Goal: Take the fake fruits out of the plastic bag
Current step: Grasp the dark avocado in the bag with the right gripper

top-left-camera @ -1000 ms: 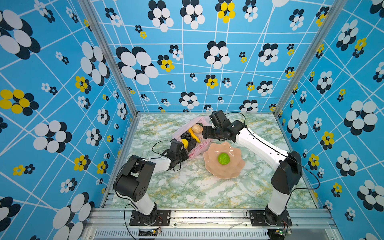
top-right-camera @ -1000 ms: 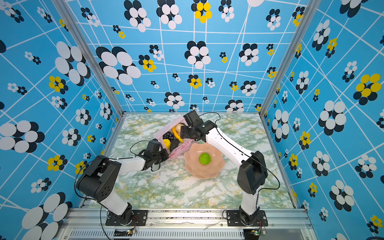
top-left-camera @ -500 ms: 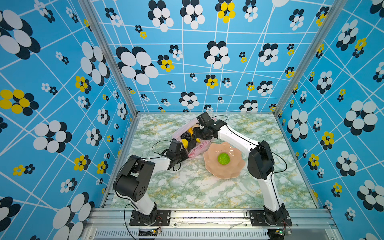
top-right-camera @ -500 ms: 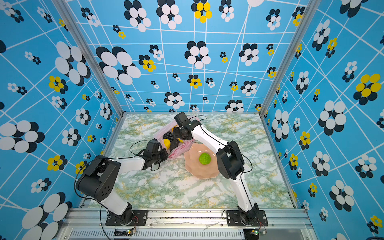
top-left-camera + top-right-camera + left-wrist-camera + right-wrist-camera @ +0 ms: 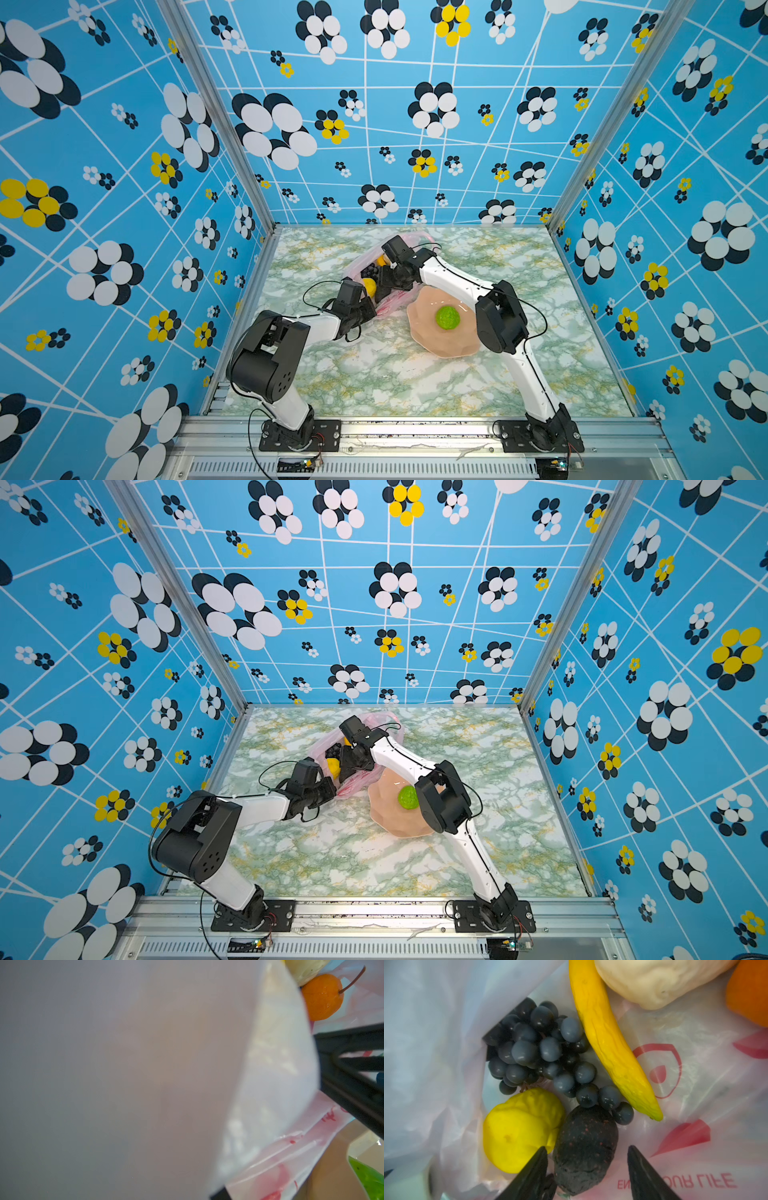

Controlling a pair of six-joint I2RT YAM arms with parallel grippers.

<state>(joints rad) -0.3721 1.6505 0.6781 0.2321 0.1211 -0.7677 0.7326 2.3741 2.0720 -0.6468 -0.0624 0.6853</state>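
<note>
Nearest, left gripper (image 5: 370, 309) fully closed, seemingly pinching the near rim of the thin translucent pink plastic bag (image 5: 392, 302), mid-table; a slip would drop film over the fruit. Beside it, peach wavy-edged dish (image 5: 449, 349) holds one bumpy green fruit (image 5: 447, 318). Inside bag: right gripper (image 5: 587, 1148) half-wide, gripping nothing, straddles dark speckled oval fruit (image 5: 584, 1126); closing may catch lumpy yellow fruit (image 5: 521, 1130). Beyond: black grape bunch (image 5: 542, 1053), yellow banana (image 5: 608, 1043).
</note>
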